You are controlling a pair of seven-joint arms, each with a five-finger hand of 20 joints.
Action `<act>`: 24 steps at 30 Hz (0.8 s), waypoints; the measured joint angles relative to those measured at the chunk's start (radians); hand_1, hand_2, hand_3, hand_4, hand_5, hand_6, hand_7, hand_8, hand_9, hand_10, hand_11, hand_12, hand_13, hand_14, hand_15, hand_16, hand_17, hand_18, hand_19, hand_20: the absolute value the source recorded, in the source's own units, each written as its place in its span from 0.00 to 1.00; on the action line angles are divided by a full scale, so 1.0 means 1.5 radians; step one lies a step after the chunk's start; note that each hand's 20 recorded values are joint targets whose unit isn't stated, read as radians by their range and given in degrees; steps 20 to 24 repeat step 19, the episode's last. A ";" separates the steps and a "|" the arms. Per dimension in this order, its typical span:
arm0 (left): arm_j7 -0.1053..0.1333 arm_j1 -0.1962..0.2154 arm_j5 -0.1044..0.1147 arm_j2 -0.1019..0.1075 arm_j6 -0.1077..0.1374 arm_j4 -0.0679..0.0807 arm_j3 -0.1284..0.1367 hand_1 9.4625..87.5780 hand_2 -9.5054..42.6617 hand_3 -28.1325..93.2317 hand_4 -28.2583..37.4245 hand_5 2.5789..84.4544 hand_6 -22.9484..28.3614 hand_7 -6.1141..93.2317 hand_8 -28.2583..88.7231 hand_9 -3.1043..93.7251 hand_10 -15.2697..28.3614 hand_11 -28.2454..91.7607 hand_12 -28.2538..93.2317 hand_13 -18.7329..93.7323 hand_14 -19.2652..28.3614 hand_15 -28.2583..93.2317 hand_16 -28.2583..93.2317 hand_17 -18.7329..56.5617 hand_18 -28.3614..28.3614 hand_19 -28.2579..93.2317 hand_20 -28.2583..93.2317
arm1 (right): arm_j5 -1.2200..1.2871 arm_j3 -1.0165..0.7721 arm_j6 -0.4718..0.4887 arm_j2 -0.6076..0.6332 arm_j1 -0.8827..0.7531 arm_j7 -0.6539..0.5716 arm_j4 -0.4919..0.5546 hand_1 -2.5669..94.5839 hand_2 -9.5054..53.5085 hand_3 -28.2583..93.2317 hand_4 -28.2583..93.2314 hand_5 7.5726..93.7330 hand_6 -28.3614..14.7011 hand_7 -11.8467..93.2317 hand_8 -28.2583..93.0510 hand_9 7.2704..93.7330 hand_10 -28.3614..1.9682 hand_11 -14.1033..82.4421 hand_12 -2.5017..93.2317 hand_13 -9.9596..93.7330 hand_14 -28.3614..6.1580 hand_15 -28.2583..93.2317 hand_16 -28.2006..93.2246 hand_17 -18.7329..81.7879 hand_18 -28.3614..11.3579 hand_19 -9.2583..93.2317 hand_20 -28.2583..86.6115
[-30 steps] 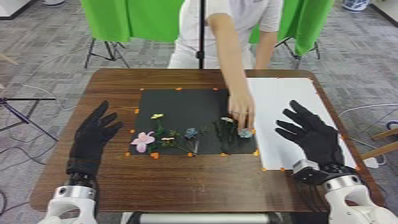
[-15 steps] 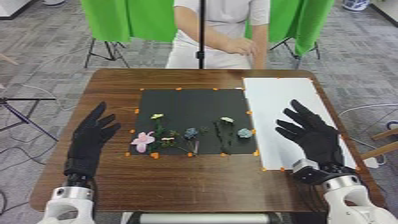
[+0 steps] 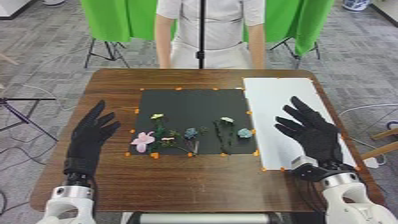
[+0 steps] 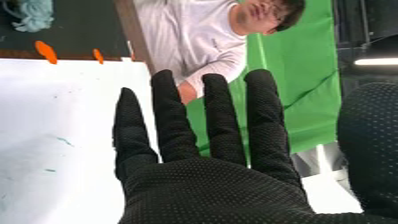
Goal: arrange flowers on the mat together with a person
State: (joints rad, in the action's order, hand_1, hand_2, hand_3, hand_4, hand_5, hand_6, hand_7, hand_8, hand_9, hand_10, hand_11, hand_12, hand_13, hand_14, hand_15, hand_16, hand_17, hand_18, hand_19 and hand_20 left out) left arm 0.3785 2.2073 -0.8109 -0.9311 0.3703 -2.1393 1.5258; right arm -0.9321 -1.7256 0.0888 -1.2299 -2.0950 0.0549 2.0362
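- Right hand (image 3: 311, 136), ours: we are holding it over the white sheet (image 3: 271, 105), right of the mat; fingers straight and spread apart, gripping nothing.
- Left hand (image 3: 87, 137), ours: we are holding it left of the mat, fingers likewise extended and apart, palm unloaded.
- Blue-green flower (image 3: 245, 133): lying on the black mat (image 3: 191, 103), close by its right edge, nearest our right hand. We are judging a low sideways sweep risky here; fingertips could push the bloom off the mat.
- White flower (image 3: 226, 120): lying just left of the blue-green one, dark stem running toward us. We are expecting a wide grasp to catch both stems and drag the pair askew.
- Blue flower (image 3: 190, 133): lying near the mat's middle, toward our side.
- Pale yellow flower (image 3: 157, 116) and pink flower (image 3: 142, 142): lying along the left side, the pink nearest the left edge; crowding there is making tangled stems likely.
- Orange markers (image 3: 155, 155): bordering the mat; we are minding the edges by them.
- Room for moving: we are favouring the mat's far half, beyond the blooms, and a descent from above.
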 measured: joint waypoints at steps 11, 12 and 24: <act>0.000 0.000 -0.001 -0.002 0.000 0.000 0.001 0.16 0.23 0.88 0.00 0.33 0.50 0.16 0.17 0.33 0.70 0.41 0.33 0.35 0.87 0.60 0.18 0.15 0.90 0.62 0.35 | 0.000 0.001 0.000 -0.003 0.002 0.005 -0.001 0.14 0.28 0.92 0.00 0.35 0.77 0.23 0.14 0.37 0.69 0.19 0.16 0.38 0.32 0.40 0.36 0.21 0.15 0.44 0.37; 0.000 0.000 -0.001 -0.003 0.000 0.000 0.001 0.16 0.23 0.88 0.00 0.33 0.50 0.16 0.17 0.33 0.70 0.41 0.33 0.35 0.87 0.60 0.18 0.15 0.90 0.62 0.35 | 0.000 0.001 0.000 -0.003 0.002 0.005 -0.002 0.14 0.28 0.92 0.00 0.35 0.77 0.23 0.14 0.37 0.69 0.19 0.16 0.38 0.32 0.40 0.36 0.22 0.15 0.44 0.37; 0.002 0.000 0.000 -0.005 0.000 0.000 0.001 0.16 0.23 0.88 0.00 0.33 0.50 0.16 0.17 0.33 0.70 0.41 0.33 0.35 0.87 0.60 0.18 0.15 0.90 0.62 0.35 | 0.000 0.003 0.000 -0.006 0.003 0.006 -0.002 0.14 0.28 0.92 0.00 0.35 0.77 0.23 0.14 0.37 0.69 0.20 0.16 0.38 0.32 0.40 0.36 0.22 0.16 0.44 0.38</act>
